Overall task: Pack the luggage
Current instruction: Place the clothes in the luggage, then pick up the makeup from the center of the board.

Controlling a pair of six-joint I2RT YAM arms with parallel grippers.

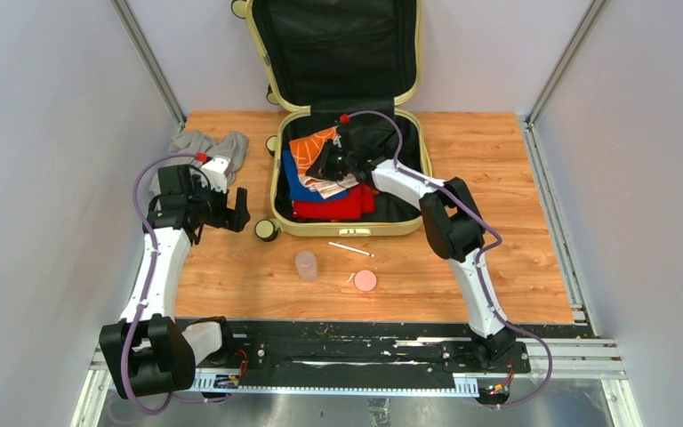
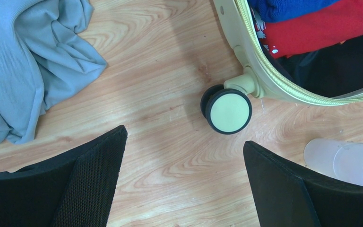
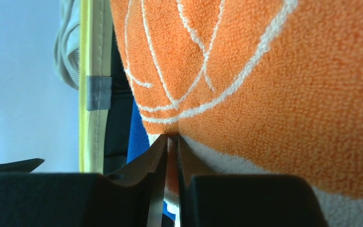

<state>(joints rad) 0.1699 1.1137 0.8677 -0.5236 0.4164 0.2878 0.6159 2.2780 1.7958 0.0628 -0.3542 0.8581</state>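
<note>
The pale-yellow luggage [image 1: 277,182] lies open at the back of the table, its lid standing up with black lining. Inside lie an orange towel with white lines [image 1: 309,147], blue cloth [image 1: 295,187] and red cloth [image 1: 333,209]. My right gripper [image 1: 331,163] is inside the case, shut on the edge of the orange towel [image 3: 264,85]. My left gripper [image 1: 231,213] is open and empty, over the wood left of the case. A suitcase wheel [image 2: 228,111] and the case's yellow rim [image 2: 264,78] show ahead of the left fingers [image 2: 94,175].
Grey clothing [image 1: 209,147] lies left of the case and shows in the left wrist view [image 2: 23,66]. A clear plastic cup [image 1: 306,264], a pink lid [image 1: 365,281] and a white stick [image 1: 351,249] lie on the wood in front of the case. The cup [image 2: 345,161] shows by the left gripper's right finger.
</note>
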